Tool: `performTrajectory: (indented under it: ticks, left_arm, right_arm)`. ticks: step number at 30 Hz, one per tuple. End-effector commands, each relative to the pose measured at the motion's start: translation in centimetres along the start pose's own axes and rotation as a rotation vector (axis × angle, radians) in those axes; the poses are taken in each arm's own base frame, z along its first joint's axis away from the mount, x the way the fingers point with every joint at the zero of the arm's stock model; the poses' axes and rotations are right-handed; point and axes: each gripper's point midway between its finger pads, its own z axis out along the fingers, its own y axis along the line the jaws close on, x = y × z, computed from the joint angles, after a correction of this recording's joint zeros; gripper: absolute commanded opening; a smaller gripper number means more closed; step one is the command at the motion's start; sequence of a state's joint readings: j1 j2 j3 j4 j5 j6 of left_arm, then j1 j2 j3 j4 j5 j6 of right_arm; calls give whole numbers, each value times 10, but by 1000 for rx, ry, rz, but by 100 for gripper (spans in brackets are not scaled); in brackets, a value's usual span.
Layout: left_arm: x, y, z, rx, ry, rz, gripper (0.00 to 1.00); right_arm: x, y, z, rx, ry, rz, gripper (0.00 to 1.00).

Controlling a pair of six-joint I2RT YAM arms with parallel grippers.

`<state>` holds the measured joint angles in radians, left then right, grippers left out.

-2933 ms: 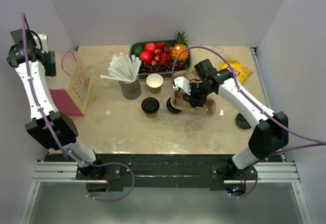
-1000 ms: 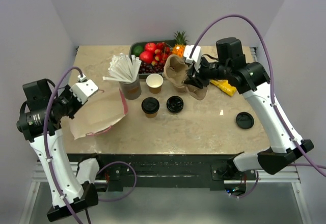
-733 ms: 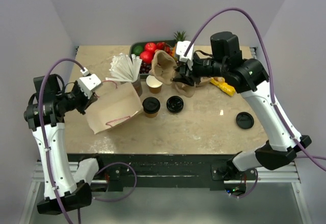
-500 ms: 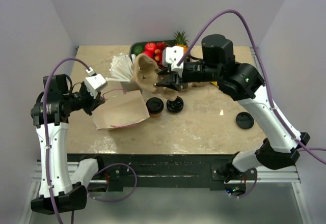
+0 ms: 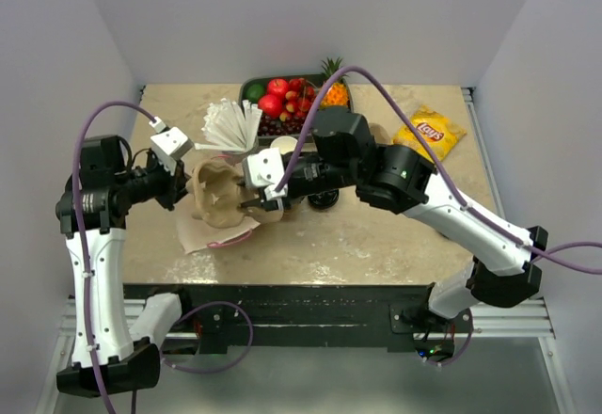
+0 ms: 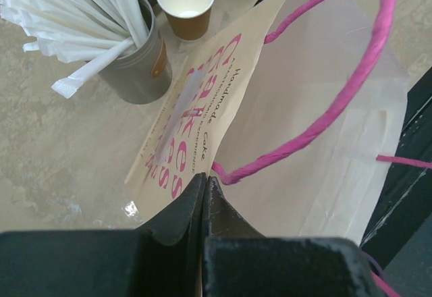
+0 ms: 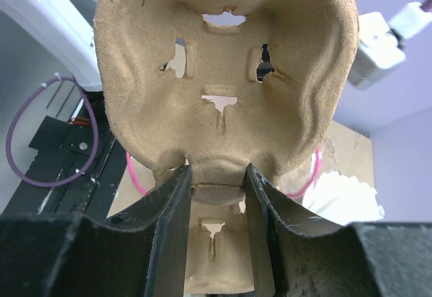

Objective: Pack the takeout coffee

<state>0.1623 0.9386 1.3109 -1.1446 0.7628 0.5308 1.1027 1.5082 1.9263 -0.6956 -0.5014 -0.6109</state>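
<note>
The takeout coffee is mostly hidden behind my right wrist; only a bit of its brown side shows. My right gripper is shut on the narrow middle of a moulded pulp cup carrier. It holds the empty carrier on edge over the kraft paper bag. My left gripper is shut on the bag's top edge, beside a pink handle. I cannot tell whether the carrier is inside the bag's mouth.
A grey can of wrapped straws and a lidless paper cup stand behind the bag. A fruit tray is at the back, a chips bag at the back right. A loose black lid peeks out under my right arm.
My right arm has swung the carrier from the back right across to the bag on the left. My left arm has gripped the bag by its edge and moved it right.
</note>
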Motion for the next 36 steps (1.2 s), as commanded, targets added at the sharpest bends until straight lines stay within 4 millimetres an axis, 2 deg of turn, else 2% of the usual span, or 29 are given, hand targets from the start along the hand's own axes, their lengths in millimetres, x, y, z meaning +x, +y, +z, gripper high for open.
performTrajectory:
  ticks: [1, 7, 11, 17, 25, 30, 33, 36]
  left_arm:
    - [-22, -12, -6, 22, -84, -39, 0]
    - [-20, -16, -8, 31, -86, -47, 0]
    - [-16, -20, -8, 37, -83, -48, 0]
    - [-11, -23, -10, 44, -63, -31, 0]
    - [-8, -24, -12, 46, -50, 0, 0]
    - [-4, -25, -12, 52, -36, 24, 0]
    - [0, -23, -12, 42, -20, 31, 0]
    - [-4, -23, -12, 42, -31, 36, 0]
  right_arm:
    - [-29, -2, 0, 50, -89, -92, 27]
    - [-19, 18, 21, -6, -85, -118, 27]
    - [-15, 15, 29, 2, -78, -163, 26]
    - [-31, 5, 25, 28, -101, -192, 26]
    - [-28, 5, 31, 25, -91, -205, 26]
    - [-18, 2, 33, 32, -55, -239, 25]
    - [-22, 1, 31, 36, -59, -241, 25]
    - [-18, 4, 30, 21, -48, -250, 25]
